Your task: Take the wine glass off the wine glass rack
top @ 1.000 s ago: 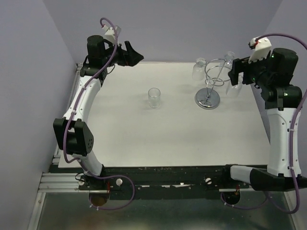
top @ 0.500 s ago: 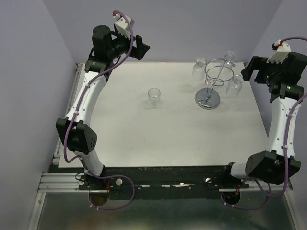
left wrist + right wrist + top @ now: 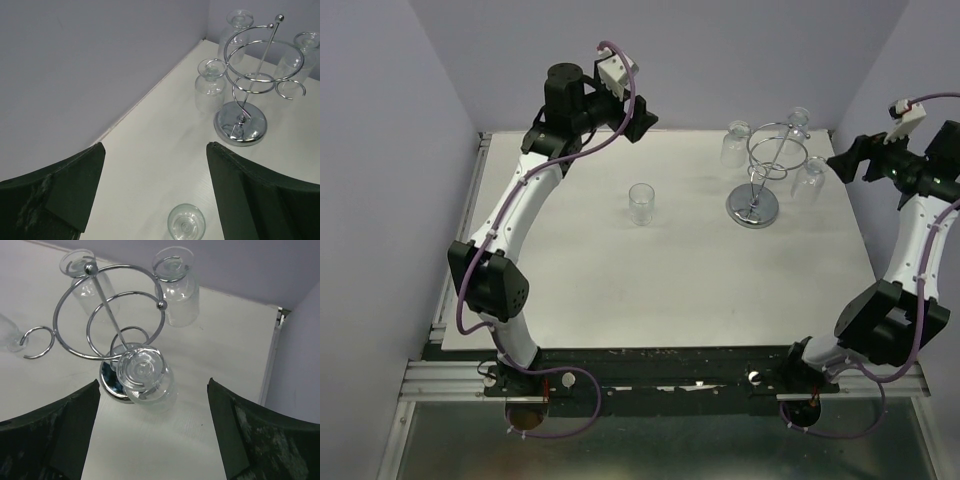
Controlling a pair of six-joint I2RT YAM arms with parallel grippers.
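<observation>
While both arms hang above the surface, you're looking at a plain white table with a metal rail along its near edge. Lilac walls close in on the left, right and far sides.

Moving in from the near edge, the first thing you meet is a lone glass. It stands by itself on the table, about midway across and nearer the far edge.

Further on, toward the far right corner, there's your wine glass rack, its mirrored disc base flat on the table and its chrome loops above. Three glasses hang from it, foot up and bowl down: one wine glass on the side facing the right edge, a second on the left, and a third at the back.

Your right gripper is over the right edge, just beside that right-hand wine glass but not touching it, jaws spread wide and empty.

Your left gripper is up over the far edge, left of the rack, fingers fully apart and holding nothing.
</observation>
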